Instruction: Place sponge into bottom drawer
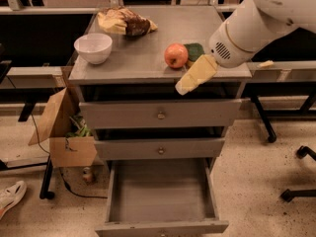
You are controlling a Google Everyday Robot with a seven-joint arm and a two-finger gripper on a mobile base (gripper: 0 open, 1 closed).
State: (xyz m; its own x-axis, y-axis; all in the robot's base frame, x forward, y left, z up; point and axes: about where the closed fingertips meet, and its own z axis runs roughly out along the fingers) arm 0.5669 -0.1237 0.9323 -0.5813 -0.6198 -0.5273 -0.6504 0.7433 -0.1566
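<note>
Grey three-drawer metal cabinet (133, 63): you see its two upper drawers shut and the task's thing on its flat top.
Grey wide, shallow bottom drawer (160, 194): it is pulled out with nothing in it, so the opening looks done.
Tan gripper (190, 80) on the white arm: it hangs at the top's front edge, just in front of the sponge. You cannot tell whether it is spread or pressed together.
Small green-topped yellow sponge (194, 50): it lies on the cabinet top, just beside the round red-orange apple (176, 55).
Left to do: by your reading, grasp it, carry it down and release it.
</note>
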